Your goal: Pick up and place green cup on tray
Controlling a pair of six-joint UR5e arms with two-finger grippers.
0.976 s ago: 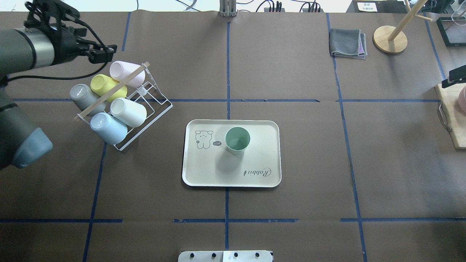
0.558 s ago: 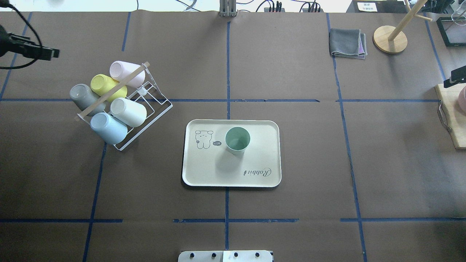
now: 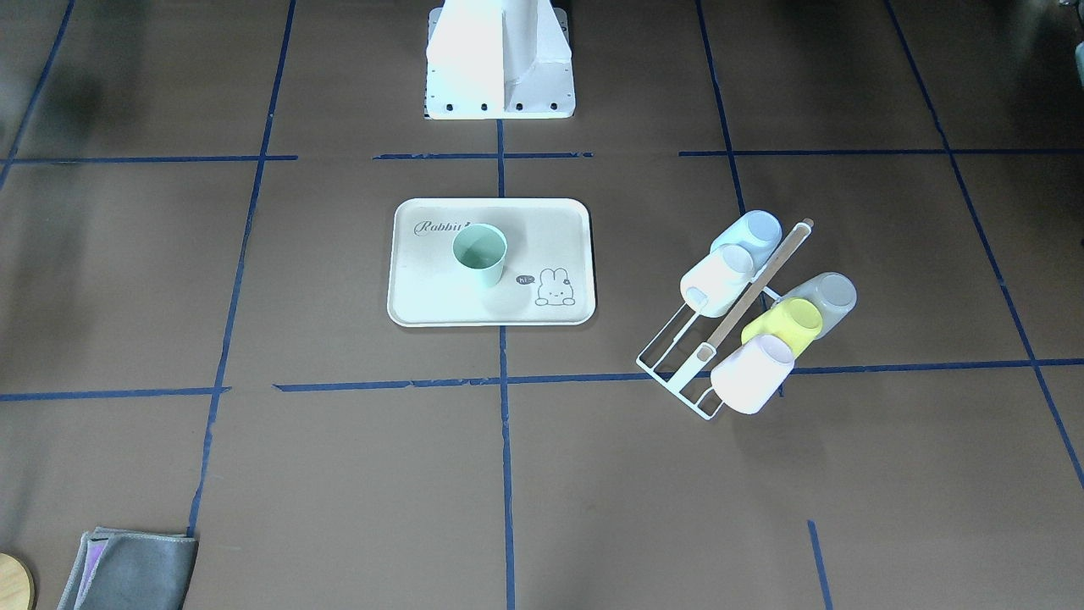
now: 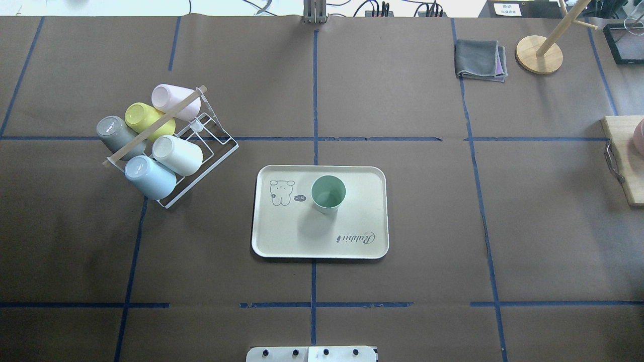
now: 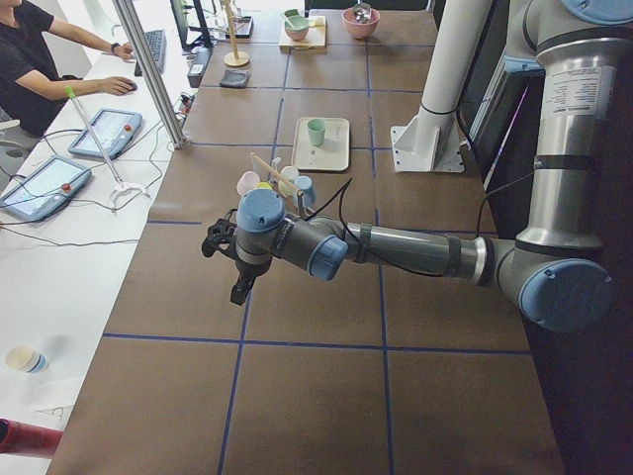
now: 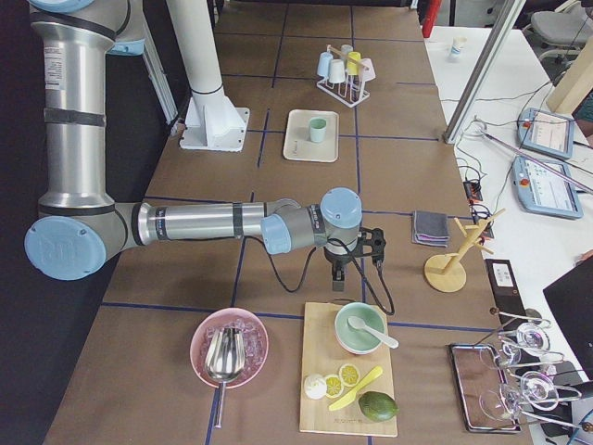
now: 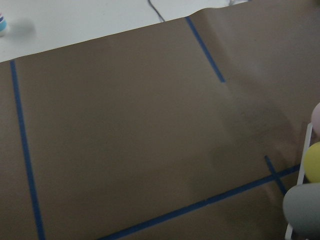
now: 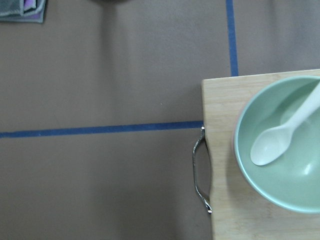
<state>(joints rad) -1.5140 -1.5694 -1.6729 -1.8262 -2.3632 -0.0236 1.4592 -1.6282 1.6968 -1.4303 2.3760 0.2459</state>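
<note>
Sitting upright on tray [image 4: 282,236], green cup [image 4: 328,191] looks empty; we cannot tell if left gripper [image 5: 240,291] or right gripper [image 6: 335,283] is parted or clamped.

We see the right arm [image 6: 195,222] stretched low across the bench [image 6: 398,176]; the right gripper [image 6: 337,283] points down, just beside the edge of the wooden board [image 6: 320,326], and we cannot tell how its jaws stand; farther off, the green cup [image 6: 318,129] stands upright on the tray [image 6: 298,139]; the cup rack [image 6: 345,91] lies beyond.
</note>
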